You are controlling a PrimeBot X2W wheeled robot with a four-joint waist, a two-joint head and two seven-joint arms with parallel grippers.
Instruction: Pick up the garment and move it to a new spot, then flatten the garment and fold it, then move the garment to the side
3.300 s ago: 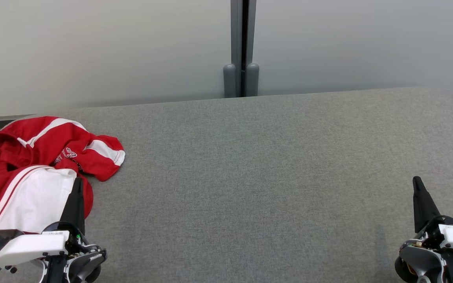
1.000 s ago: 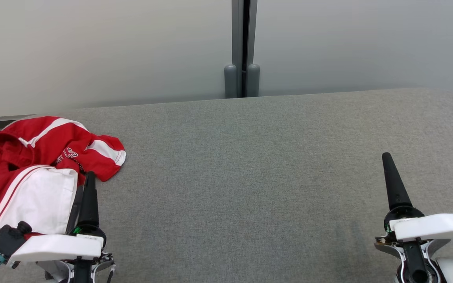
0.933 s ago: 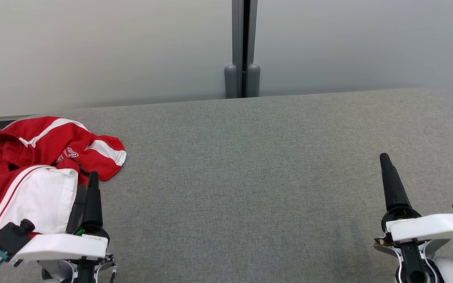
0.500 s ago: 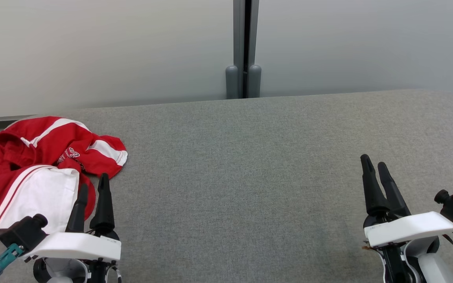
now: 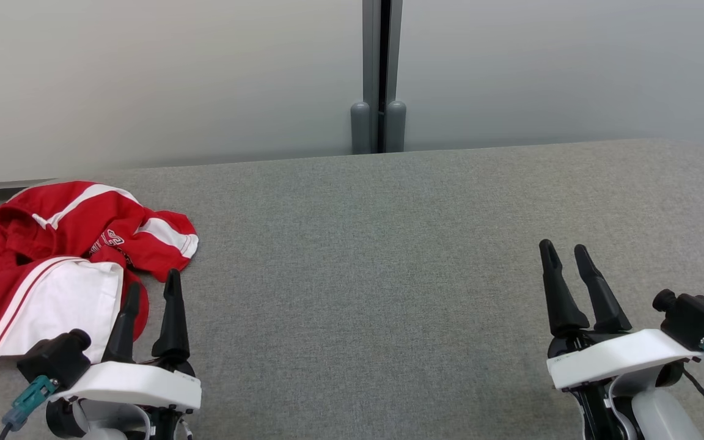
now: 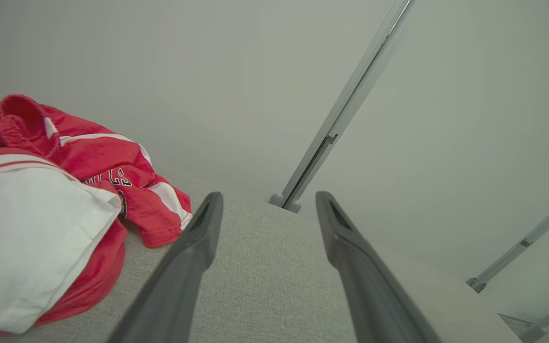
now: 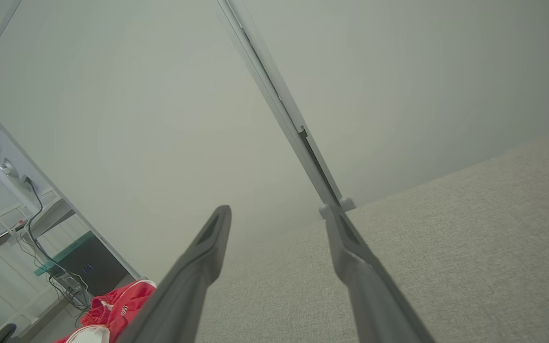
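The crumpled red-and-white fabric garment lies on the grey woven tabletop, just left of and beyond the left gripper, whose fingers stand moderately parted and empty; the right gripper, well apart from it, is likewise parted, holding nothing

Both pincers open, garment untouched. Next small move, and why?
Probably ease the left pincer forward and leftward onto the near edge of the garment: it stands open right beside the crumpled heap without gripping it, while the right pincer sits far across the grey surface.
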